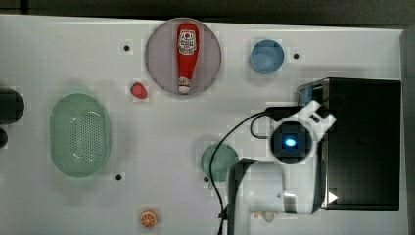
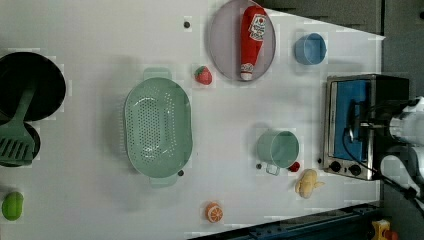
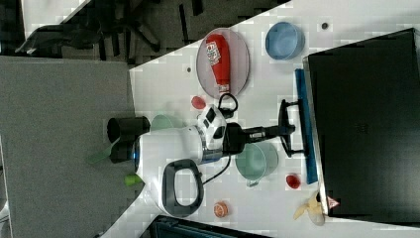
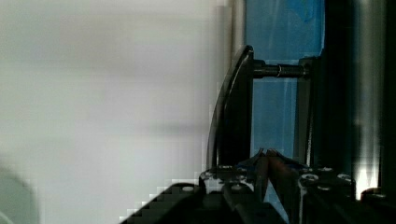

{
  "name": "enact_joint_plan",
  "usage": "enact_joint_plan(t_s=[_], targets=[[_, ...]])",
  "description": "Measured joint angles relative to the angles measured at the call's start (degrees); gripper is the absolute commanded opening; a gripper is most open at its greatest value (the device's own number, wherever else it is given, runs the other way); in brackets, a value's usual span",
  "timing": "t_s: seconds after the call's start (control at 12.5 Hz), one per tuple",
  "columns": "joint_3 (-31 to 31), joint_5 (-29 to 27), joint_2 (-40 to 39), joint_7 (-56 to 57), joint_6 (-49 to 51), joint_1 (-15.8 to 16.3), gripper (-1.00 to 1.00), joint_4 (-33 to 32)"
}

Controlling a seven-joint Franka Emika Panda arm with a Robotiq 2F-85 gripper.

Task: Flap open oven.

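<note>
The oven (image 3: 364, 124) stands at the right view's right end of the desk (image 3: 163, 89), door shut. The end effector (image 3: 283, 130) reaches steeply down to it, narrowed around the door handle (image 3: 285, 126), whose bar runs crosswise to the arm.

White table (image 1: 161, 205) spreads wide under even, bright light. In the right view, dark floor (image 3: 148, 29) lies past its far edge, with a large grey panel (image 3: 59, 148) along the right view's left.
</note>
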State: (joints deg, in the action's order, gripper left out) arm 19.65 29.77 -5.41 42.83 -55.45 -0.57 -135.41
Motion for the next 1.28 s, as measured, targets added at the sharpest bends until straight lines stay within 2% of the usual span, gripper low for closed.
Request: enact_joint_plan(t_s=[0.32, 0.72, 1.04, 1.28], targets=[[-6.0, 8.4, -4.8, -10.9, 0.6, 0.9, -0.65, -0.1], [-9.4, 21.6, -15.2, -28.7, 4.6, 5.5, -0.65, 1.9], [-10.2, 22.6, -22.2, -39.0, 5.2, 8.0, -0.65, 2.7], [-10.8, 21.3, -22.2, -41.4, 5.3, 8.5, -0.65, 4.5]])
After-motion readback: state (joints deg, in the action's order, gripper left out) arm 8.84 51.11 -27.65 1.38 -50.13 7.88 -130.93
